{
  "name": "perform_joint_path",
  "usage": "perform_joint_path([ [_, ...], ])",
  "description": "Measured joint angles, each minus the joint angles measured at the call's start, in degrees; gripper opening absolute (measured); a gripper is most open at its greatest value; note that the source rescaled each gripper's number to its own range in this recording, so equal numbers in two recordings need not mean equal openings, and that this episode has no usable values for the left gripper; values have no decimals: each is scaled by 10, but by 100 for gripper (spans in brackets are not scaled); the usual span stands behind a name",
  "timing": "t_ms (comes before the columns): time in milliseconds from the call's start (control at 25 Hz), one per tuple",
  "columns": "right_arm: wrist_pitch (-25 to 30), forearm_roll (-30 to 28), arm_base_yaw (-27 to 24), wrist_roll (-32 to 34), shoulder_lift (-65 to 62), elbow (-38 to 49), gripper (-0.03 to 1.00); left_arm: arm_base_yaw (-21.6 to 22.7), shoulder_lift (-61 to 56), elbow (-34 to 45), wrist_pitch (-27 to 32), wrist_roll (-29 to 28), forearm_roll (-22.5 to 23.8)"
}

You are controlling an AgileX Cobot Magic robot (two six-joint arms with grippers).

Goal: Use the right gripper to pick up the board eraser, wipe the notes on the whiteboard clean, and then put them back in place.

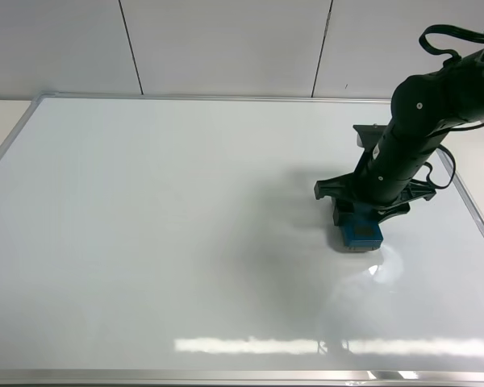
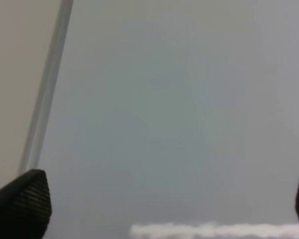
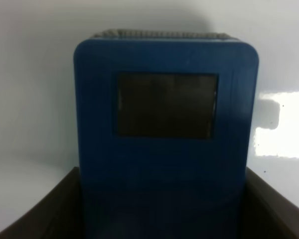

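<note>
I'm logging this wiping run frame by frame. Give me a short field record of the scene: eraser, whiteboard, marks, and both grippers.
eraser: blue block, between the right gripper's jaws, on the board
whiteboard: white, silver frame, fills most of the high view
marks: none visible on the board
right gripper: shut on eraser, right of the board's centre
left gripper: jaws wide apart, holding nothing, seen only in its wrist view, near the frame edge

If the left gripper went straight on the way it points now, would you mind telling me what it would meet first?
Most likely the bare whiteboard surface. The left gripper has its fingers spread wide, and only white board shows between them, with the silver frame off to one side. Depth is unclear here.
</note>
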Motion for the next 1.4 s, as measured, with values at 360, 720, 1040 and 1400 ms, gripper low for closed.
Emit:
perform_joint_path([
  [360,-11,-9,0,14,0,0,61,0,0,0,0,0,0],
  [720,-29,-15,0,14,-6,0,99,0,0,0,0,0,0],
  [1040,-35,-19,-56,1,-110,1,99,0,0,0,0,0,0],
  [1400,17,-39,-221,-48,-292,1,99,0,0,0,0,0,0],
])
